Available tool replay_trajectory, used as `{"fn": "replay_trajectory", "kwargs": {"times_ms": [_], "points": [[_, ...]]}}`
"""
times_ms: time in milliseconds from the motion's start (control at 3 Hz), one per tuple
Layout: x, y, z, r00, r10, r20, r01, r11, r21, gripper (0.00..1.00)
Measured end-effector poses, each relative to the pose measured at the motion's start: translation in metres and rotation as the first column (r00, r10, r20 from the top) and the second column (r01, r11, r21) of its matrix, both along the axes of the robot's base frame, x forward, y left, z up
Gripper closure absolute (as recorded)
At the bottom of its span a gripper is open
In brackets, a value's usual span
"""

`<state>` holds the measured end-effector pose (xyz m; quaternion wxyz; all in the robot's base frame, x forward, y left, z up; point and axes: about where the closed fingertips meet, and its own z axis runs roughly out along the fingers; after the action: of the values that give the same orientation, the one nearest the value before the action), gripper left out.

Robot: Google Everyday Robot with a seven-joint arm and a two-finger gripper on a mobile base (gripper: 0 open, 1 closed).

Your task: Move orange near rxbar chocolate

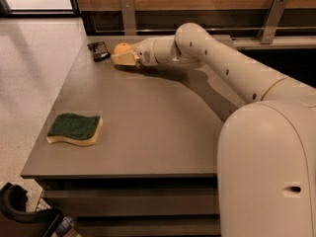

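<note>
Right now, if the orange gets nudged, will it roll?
Likely rolls: the orange is round, on a flat table. Smooth skin may slip. The pincer, at the far-left corner near the rxbar chocolate, is right at it and might block a roll.
</note>
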<state>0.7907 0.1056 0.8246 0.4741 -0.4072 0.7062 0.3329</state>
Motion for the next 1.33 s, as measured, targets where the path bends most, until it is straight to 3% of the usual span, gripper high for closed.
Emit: {"fn": "replay_trajectory", "kwargs": {"times_ms": [333, 1333], "points": [[0.0000, 0.0001, 0.0021, 1.0000, 0.000, 0.000, 0.000, 1.000, 0.000, 0.68], [-0.0002, 0.0012, 0.0019, 1.0000, 0.002, -0.001, -0.002, 1.000, 0.000, 0.00]]}}
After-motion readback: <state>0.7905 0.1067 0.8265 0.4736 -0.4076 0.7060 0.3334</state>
